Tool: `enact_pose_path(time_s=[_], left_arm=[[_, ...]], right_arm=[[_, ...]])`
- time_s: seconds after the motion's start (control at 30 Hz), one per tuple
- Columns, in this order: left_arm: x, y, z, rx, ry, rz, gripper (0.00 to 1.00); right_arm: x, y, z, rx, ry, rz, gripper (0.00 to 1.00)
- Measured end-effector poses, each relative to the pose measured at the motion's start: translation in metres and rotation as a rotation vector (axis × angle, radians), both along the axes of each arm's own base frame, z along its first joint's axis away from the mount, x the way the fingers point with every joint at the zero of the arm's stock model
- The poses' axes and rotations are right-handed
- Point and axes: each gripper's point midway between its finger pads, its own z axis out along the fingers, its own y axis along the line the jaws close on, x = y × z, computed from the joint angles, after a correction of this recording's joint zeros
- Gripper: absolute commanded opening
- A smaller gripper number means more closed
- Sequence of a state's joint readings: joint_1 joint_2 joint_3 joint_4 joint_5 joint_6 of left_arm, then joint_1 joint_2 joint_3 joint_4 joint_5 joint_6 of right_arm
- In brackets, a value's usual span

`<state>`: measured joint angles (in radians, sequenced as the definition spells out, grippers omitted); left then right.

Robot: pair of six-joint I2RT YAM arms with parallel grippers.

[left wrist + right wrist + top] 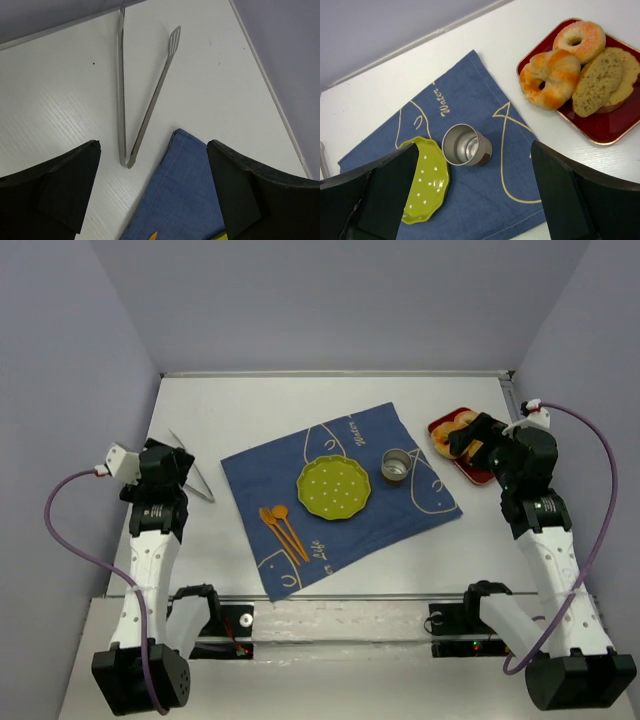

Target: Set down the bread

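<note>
The right end effector [468,442] is held above the red tray [600,127] at the far right of the bench [300,400], its two dark fingers [385,195] spread wide with nothing between them. In the right wrist view the bread [597,82], an elongated oval piece with a speckled brown crust, is seen lying in the tray, propped on a round flat bun [626,75] that is largely covered by it. Its left edge is touched by a twisted ring doughnut [551,77], and a second, orange-glazed doughnut [580,40] is set just behind, against the first. Beside the tray a blue cloth [470,100] printed with pale lines and lettering is spread on the bench. On it a metal cup [465,145] is stood upright and open, between the tray and a green scalloped plate [425,180] with pale dots; cup and plate are close together, and no food is seen on the plate. An orange spoon and fork [283,530] are laid on the near left part of the cloth. At the far left, the left end effector [178,465] is likewise opened wide and holds nothing; below it, metal tongs [140,100] are laid open in a V on the bare bench, just beside the cloth's corner.
</note>
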<state>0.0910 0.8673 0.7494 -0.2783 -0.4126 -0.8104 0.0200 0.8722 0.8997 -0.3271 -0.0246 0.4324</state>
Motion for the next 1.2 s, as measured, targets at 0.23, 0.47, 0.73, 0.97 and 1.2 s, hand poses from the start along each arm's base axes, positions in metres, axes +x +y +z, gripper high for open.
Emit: enact_pose_path(time_s=[0.23,0.47,0.73,0.97,1.2], left_arm=[[-0.002,0.029,-0.018,0.007,0.036,0.072,0.99],[0.007,0.072,-0.056,-0.014,0.140,0.139,0.99],[0.037,0.076,-0.104,-0.073,0.294,0.056,0.98],[0.071,0.092,-0.129,-0.077,0.389,0.055,0.92],[0.105,0.106,-0.164,-0.098,0.473,0.042,0.79]], right_arm=[[-0.010,-0.008,0.005,-0.014,-0.040,-0.043,1.00],[-0.006,-0.009,-0.012,-0.029,0.008,-0.040,1.00],[-0.006,-0.009,-0.022,-0.051,0.031,-0.028,1.00],[-0.010,-0.012,-0.015,-0.073,0.007,-0.033,1.00],[-0.007,-0.012,-0.021,-0.079,0.027,-0.033,1.00]])
